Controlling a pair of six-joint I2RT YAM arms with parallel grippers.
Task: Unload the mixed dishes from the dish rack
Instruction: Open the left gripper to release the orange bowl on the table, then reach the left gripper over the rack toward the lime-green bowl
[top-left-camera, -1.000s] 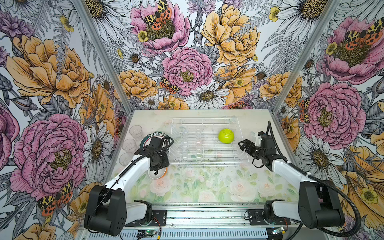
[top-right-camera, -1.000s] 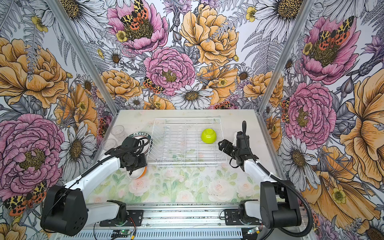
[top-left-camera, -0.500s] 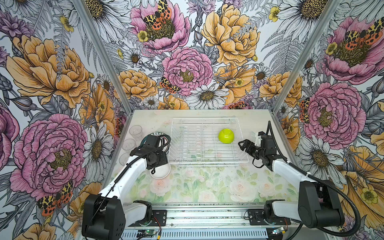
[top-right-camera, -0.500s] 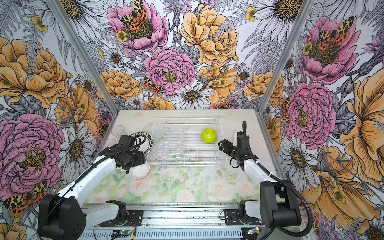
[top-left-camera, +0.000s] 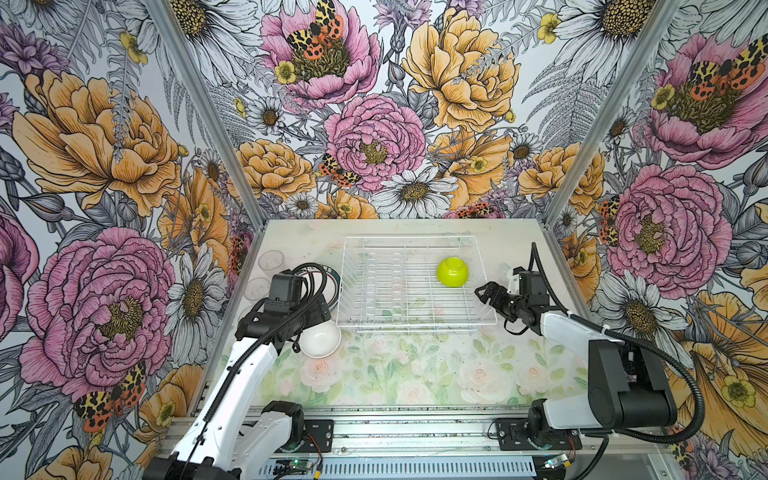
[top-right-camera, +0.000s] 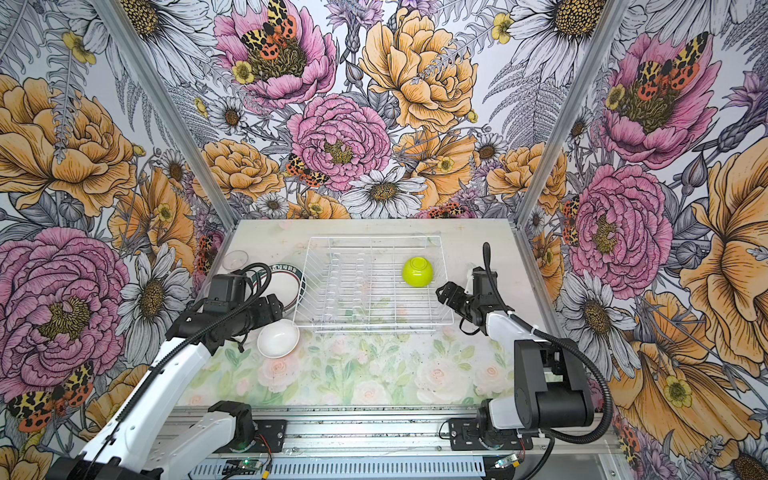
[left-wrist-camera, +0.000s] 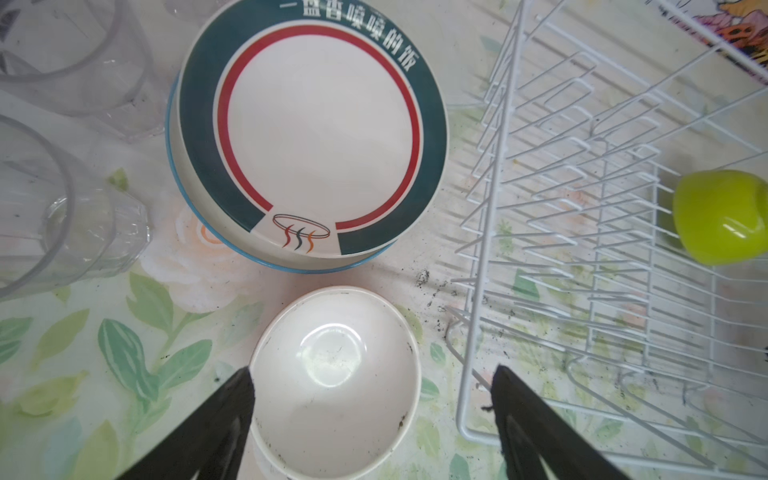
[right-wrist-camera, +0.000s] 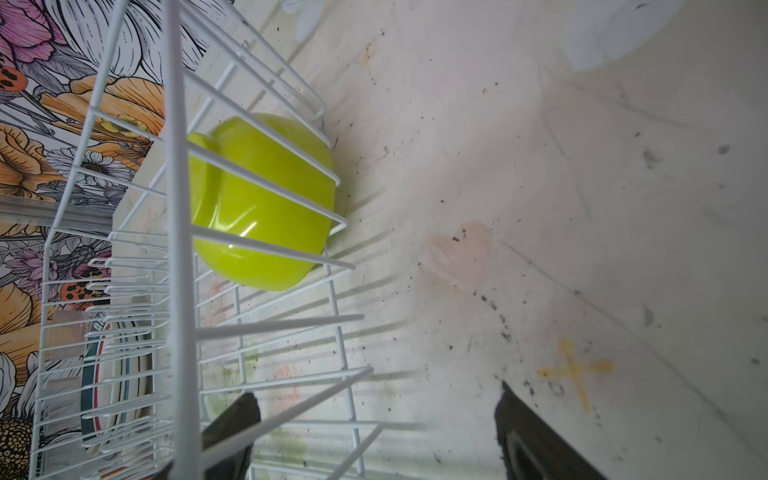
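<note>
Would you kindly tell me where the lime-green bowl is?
In both top views the lime-green bowl sits upside down inside the dish rack, toward its far right corner.

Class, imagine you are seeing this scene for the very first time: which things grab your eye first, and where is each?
The huge painted flowers on the walls strike first. Next comes the lime-green bowl, upside down in the right part of the white dish rack. Then the white bowl on the table by the rack's near left corner, below the open left pincer, with the teal-and-red plate just beyond it.
</note>
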